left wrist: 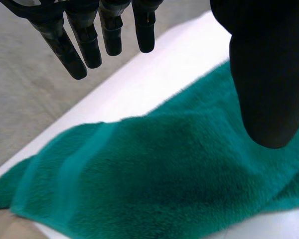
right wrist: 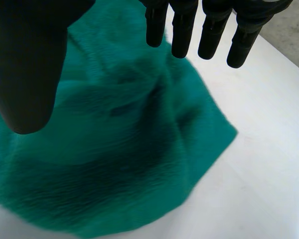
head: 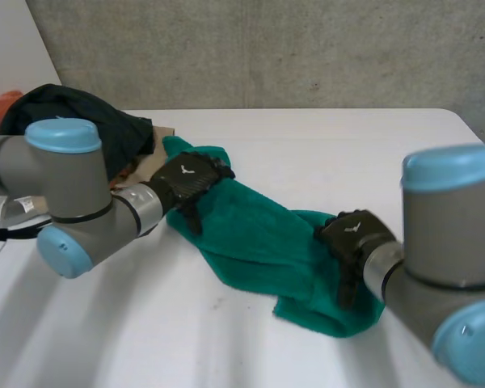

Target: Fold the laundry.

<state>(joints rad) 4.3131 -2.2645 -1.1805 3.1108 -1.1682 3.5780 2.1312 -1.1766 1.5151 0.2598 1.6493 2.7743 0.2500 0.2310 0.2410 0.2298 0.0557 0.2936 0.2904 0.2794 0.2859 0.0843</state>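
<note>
While green towel (head: 259, 242) lies rumpled across white surface (head: 347, 145) | left hand (head: 190, 179) over its far end, fingers (left wrist: 87, 42) straight, wide, holding nothing | right hand (head: 352, 234) over near end, fingers (right wrist: 182, 32) straight, wide, empty | dark clothes pile (head: 81, 117) behind left hand

We are in a robot test room, like a lab: we see a bare grey wall (head: 267, 48), a plain white table (head: 347, 145), two robot arms (head: 73, 194) and a pile of clothes (head: 73, 113).
</note>
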